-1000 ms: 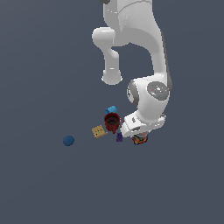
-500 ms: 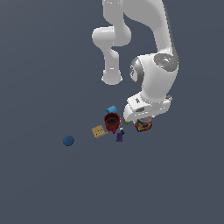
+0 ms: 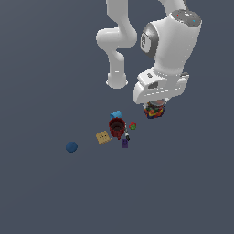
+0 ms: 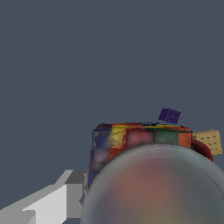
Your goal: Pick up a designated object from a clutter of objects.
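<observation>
The designated object, a squat multicoloured jar [image 3: 154, 111] [image 4: 140, 140], hangs off the floor under the white hand, and my gripper [image 3: 155, 109] is shut on it. In the wrist view its grey round top [image 4: 157, 188] fills the near field, with one grey finger [image 4: 65, 192] against its side. The clutter of objects lies below on the exterior view's left of the jar: a dark red cup [image 3: 117, 127], a tan square cracker [image 3: 103, 136] [image 4: 210, 141], a light blue block [image 3: 116, 114], a purple piece [image 3: 124, 144] [image 4: 169, 116] and a small red-green item [image 3: 132, 126].
A blue ball [image 3: 71, 146] rests alone on the dark grey floor, on the exterior view's left of the clutter. The arm's white base column [image 3: 117, 77] stands behind the objects.
The gripper has risen and moved toward the exterior view's right with the jar held in it, away from the clutter. The other items have stayed where they were.
</observation>
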`<state>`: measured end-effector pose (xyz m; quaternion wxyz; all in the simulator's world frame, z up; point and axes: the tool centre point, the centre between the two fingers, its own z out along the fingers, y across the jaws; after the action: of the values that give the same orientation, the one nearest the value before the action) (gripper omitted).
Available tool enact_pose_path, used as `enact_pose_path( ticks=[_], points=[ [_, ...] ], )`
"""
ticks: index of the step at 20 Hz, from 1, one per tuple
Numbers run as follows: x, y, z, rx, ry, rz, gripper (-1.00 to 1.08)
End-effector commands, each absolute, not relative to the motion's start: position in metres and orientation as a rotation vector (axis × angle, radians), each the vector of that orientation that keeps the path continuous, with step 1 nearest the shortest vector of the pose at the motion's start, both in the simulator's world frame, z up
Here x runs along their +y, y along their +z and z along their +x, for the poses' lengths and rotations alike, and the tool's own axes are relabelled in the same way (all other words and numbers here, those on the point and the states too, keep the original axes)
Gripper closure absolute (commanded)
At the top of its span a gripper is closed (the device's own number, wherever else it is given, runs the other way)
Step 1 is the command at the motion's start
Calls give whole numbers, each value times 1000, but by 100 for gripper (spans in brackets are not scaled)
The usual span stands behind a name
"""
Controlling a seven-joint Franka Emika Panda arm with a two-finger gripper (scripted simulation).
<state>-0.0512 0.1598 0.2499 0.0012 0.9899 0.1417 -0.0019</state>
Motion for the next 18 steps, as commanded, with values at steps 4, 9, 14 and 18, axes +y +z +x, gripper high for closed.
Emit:
enact_pose_path(
  ticks=[4, 9, 14, 18],
  points=[
    [166, 306, -78, 446, 0, 3109, 108],
    [172, 354, -100, 446, 0, 3109, 108],
    [177, 393, -118, 446, 0, 3109, 108],
    [180, 417, -128, 446, 0, 3109, 108]
  ],
)
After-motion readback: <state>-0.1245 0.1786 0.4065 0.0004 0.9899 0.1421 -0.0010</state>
